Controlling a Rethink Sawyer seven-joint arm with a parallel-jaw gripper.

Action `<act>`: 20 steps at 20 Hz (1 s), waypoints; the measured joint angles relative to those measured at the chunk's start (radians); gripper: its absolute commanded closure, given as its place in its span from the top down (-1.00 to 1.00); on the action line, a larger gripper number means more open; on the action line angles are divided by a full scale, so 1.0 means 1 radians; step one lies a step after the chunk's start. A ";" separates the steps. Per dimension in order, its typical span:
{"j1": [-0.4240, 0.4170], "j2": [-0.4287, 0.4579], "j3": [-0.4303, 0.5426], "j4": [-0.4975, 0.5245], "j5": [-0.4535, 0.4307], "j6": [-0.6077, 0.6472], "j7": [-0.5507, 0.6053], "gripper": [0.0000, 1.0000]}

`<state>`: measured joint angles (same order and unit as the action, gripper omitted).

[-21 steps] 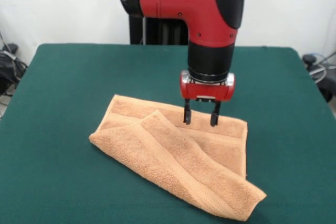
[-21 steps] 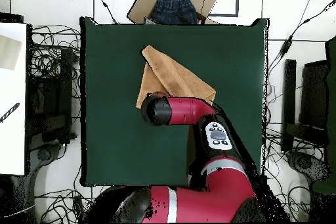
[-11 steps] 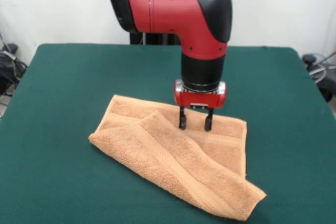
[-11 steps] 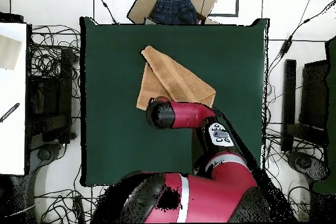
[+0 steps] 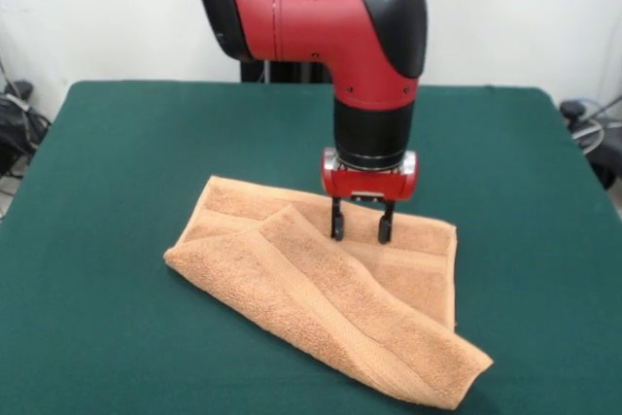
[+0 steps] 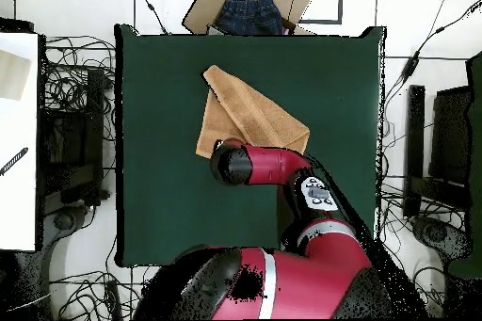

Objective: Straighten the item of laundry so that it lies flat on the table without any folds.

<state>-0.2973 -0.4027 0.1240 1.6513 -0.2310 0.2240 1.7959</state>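
Our red two-fingered gripper [image 5: 361,231], jaws apart and empty, hovers over the folded orange-brown terry towel [image 5: 321,289]; pinching both layers beneath risks dragging the fold.

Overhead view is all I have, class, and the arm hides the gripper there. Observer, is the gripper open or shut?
Observer: Open. In the front view the gripper has its two fingers apart, pointing straight down.
Operator: Is it on the towel?
Observer: Its tips stand at the towel, on the back layer near the far edge; I cannot tell whether they press into it.
Operator: Is the towel flat?
Observer: No. A large flap lies folded diagonally across the front, over the layer beneath, on the table.
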 measured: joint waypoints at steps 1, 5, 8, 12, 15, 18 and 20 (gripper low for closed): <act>-0.003 0.000 -0.001 -0.001 0.000 -0.004 0.000 -1.00; -0.010 0.000 0.000 0.000 -0.003 -0.014 0.000 -1.00; -0.011 0.001 0.001 0.003 -0.004 -0.021 0.000 -1.00; -0.011 0.000 0.001 0.003 -0.006 -0.024 0.000 -1.00; -0.011 0.001 0.001 0.003 -0.006 -0.024 0.000 -1.00; -0.011 0.000 0.001 0.004 -0.006 -0.024 0.000 -1.00; -0.011 0.000 0.001 0.004 -0.006 -0.024 0.000 -1.00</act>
<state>-0.3088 -0.4029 0.1248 1.6557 -0.2371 0.1998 1.7957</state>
